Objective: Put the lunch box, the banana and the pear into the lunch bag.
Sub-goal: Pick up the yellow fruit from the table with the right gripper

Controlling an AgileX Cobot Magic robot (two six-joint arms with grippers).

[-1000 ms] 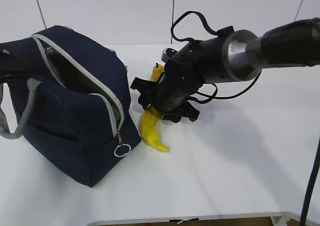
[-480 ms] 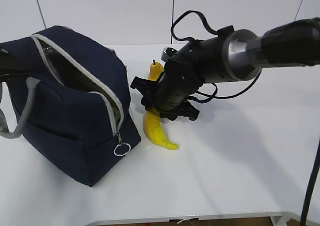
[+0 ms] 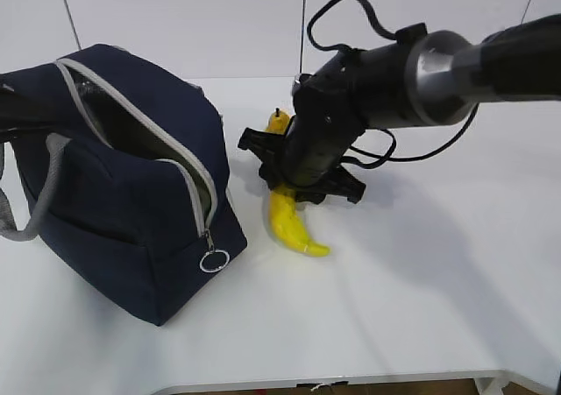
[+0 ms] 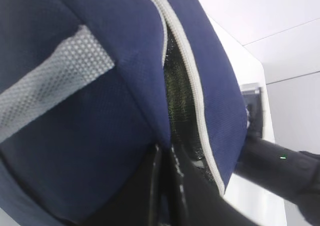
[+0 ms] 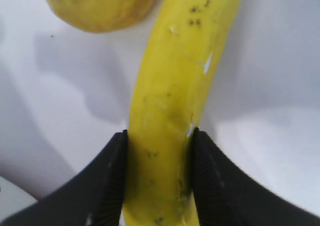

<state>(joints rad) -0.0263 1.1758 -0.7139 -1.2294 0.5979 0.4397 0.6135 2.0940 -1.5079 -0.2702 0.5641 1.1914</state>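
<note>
The navy lunch bag (image 3: 114,180) stands on the left of the white table, its zipper open, and fills the left wrist view (image 4: 90,110). My left gripper (image 4: 165,158) is shut on the bag's fabric at the opening rim. My right gripper (image 3: 298,189) is shut on the yellow banana (image 3: 294,224), whose lower end hangs just above the table. In the right wrist view the fingers clamp both sides of the banana (image 5: 170,110). The pear (image 5: 100,5) lies on the table just beyond it; a bit of it shows behind the arm (image 3: 277,122). The lunch box is not visible.
The right arm (image 3: 421,75) reaches in from the upper right, with black cables looping above it. The bag's grey handle (image 3: 35,185) hangs on its left side and a zipper ring (image 3: 213,261) dangles at its front corner. The table's front edge (image 3: 333,382) is near.
My right gripper has lifted and swung the banana to the right, away from the bag; its tip now points right. The bag and the left gripper have not moved.
</note>
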